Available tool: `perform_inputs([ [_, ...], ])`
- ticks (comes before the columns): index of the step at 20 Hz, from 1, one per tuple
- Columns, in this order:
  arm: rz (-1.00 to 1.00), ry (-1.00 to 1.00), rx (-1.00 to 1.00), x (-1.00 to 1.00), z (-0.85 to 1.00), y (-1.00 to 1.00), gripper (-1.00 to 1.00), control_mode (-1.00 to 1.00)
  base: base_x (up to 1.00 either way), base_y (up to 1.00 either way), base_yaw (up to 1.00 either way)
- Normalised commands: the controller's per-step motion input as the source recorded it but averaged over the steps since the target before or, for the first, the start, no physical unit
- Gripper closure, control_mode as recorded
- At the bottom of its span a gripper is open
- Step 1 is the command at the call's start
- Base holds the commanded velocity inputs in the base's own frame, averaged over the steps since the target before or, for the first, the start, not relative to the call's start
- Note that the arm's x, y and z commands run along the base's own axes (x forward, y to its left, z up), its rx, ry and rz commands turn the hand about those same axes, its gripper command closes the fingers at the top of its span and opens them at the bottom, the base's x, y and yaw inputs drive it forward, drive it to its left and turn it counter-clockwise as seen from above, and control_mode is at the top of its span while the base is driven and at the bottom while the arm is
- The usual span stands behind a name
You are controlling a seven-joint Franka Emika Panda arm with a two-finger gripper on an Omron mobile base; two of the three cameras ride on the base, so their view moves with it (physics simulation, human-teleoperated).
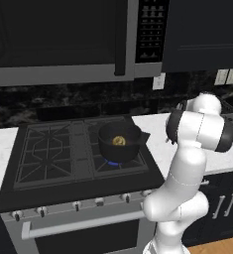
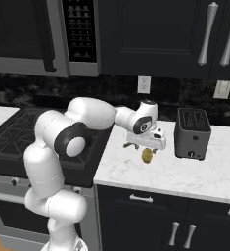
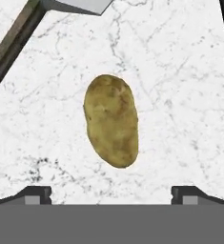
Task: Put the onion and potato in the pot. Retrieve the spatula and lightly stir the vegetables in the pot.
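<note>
The black pot (image 1: 107, 144) stands on the stove's front right burner, and the yellowish onion (image 1: 119, 141) lies inside it. Right of the stove, the tan potato (image 3: 111, 127) (image 2: 147, 156) lies on the white marble counter. My gripper (image 3: 111, 193) (image 2: 147, 146) hangs just above the potato, open, with one fingertip on each side of it and nothing held. Beside the potato on the counter lies the spatula (image 3: 12, 44) (image 2: 131, 145), which has a dark handle and a grey blade.
A dark toaster (image 2: 192, 133) stands on the counter to the right of the potato. A blue flame (image 1: 115, 162) burns under the pot. The microwave (image 1: 63, 39) and dark cabinets hang above. The stove's left burners (image 1: 46, 149) are bare.
</note>
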Motion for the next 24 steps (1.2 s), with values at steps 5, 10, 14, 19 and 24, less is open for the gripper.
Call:
perform_inputs([
  [5, 0.15, 0.01, 0.0, 0.14, -0.39, -0.14, -1.0, -1.0, 0.0, 0.0, 0.0],
  [10, 0.12, 0.01, 0.01, 0.25, -0.3, -0.04, -1.0, -1.0, 0.0, 0.0, 0.0],
  [14, 0.07, 0.02, 0.01, 0.13, -0.25, -0.01, -1.0, -1.0, 0.0, 0.0, 0.0],
  [19, 0.04, 0.09, 0.0, 0.11, -0.31, 0.0, -1.0, -1.0, 0.0, 0.0, 0.0],
  [24, 0.01, 0.04, 0.01, 0.13, -0.11, -0.03, 1.0, -1.0, 0.0, 0.0, 0.0],
])
